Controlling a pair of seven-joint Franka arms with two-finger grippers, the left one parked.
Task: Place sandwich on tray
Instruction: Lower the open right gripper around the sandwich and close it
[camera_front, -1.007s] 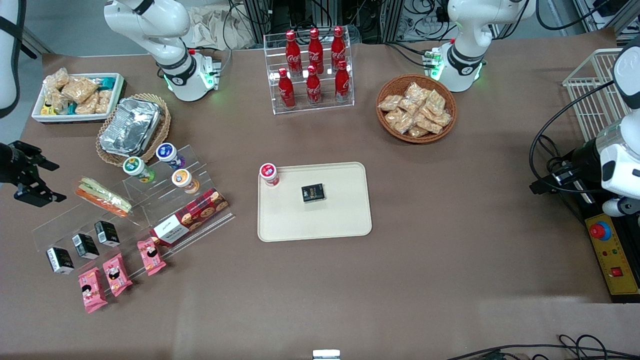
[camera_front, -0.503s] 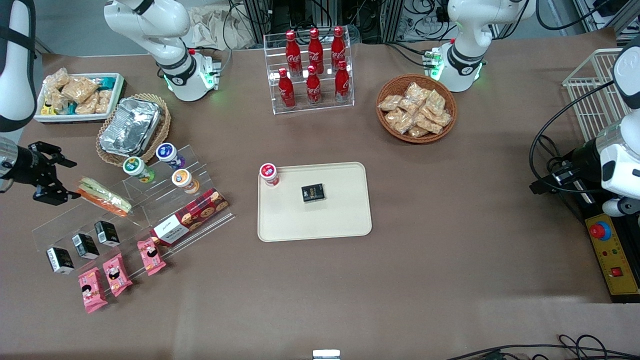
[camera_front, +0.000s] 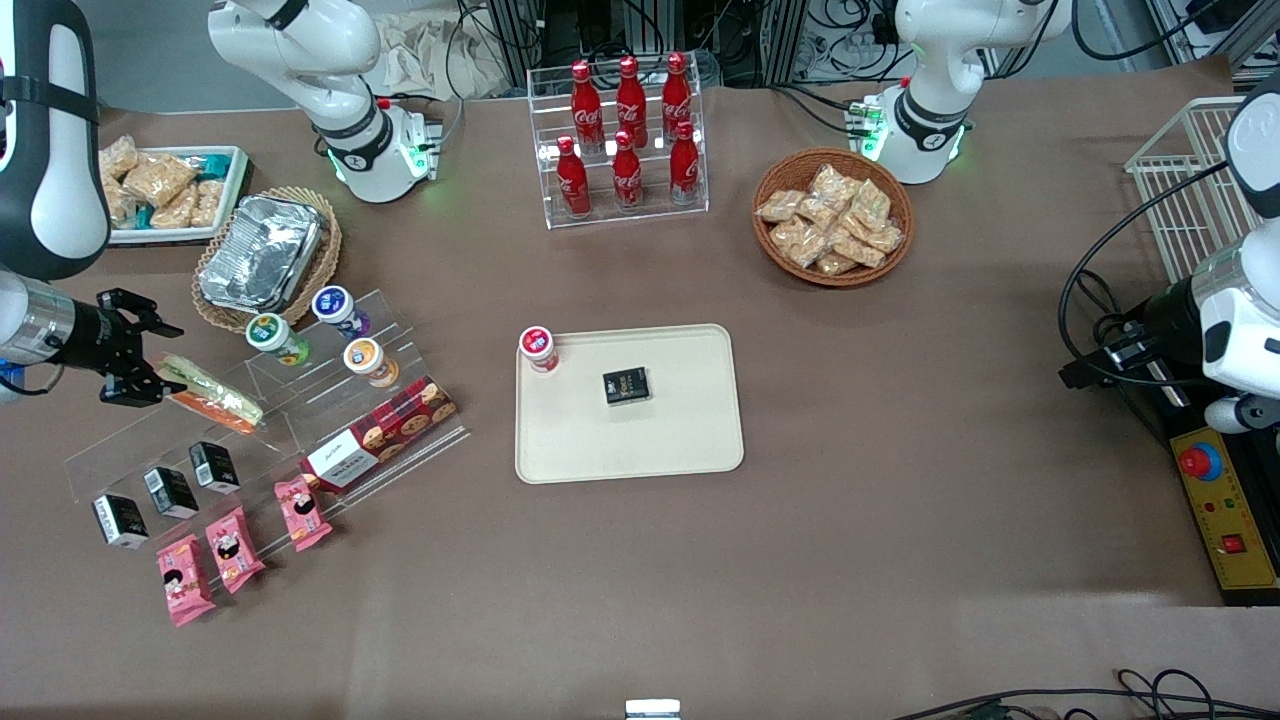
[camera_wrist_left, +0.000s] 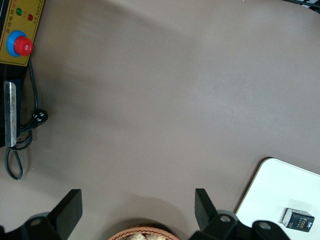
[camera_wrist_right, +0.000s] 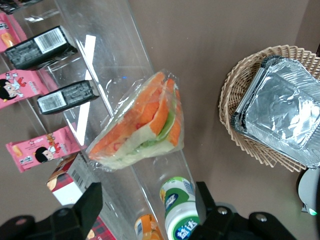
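Observation:
The sandwich (camera_front: 208, 393), a clear-wrapped wedge with pale bread and orange and green filling, lies on the top step of a clear acrylic stand (camera_front: 262, 430) toward the working arm's end of the table. It also shows in the right wrist view (camera_wrist_right: 141, 124). My right gripper (camera_front: 148, 362) is open, level with the sandwich and just short of its end, with nothing between the fingers (camera_wrist_right: 89, 204). The cream-beige tray (camera_front: 668, 440) lies at the table's middle and holds a small black box (camera_front: 627, 386) and a red-capped cup (camera_front: 538, 347).
The acrylic stand also carries capped cups (camera_front: 277, 338), a red cookie box (camera_front: 382, 433), small black boxes (camera_front: 171, 490) and pink snack packets (camera_front: 227, 548). A wicker basket with a foil container (camera_front: 262, 252) and a white bin of snack bags (camera_front: 160, 190) stand close by. A cola bottle rack (camera_front: 626, 140) and a snack basket (camera_front: 833, 217) stand farther from the camera.
My right gripper has moved in from the table's edge toward the sandwich, staying open. The sandwich and the tray have not moved.

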